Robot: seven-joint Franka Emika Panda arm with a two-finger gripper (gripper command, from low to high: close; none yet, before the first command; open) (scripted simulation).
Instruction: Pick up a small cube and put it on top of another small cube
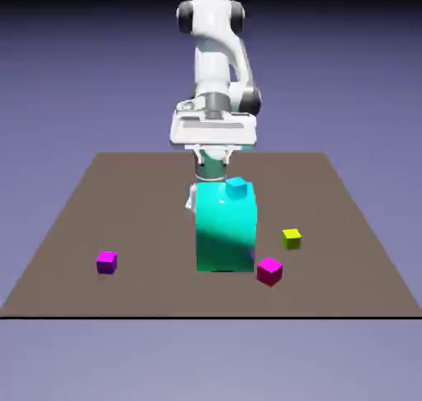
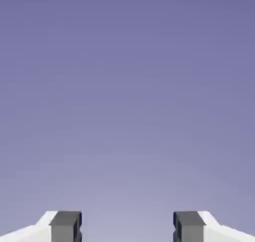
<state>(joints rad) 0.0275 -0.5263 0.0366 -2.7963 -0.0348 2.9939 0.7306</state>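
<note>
Pincer (image 2: 127,227) tips stand spread with nothing between them, and the hand view shows only backdrop, so the step in hand looks like the approach, before any grasp. The next move calls for turning down and reaching to the small cube (image 1: 292,239), yellow-green, on the tabletop (image 1: 148,226) at the exterior view's right, behind the magenta cube (image 1: 269,272). It sits flat, one face roughly toward the camera, slightly turned; being a cube, it has no long axis.
</note>
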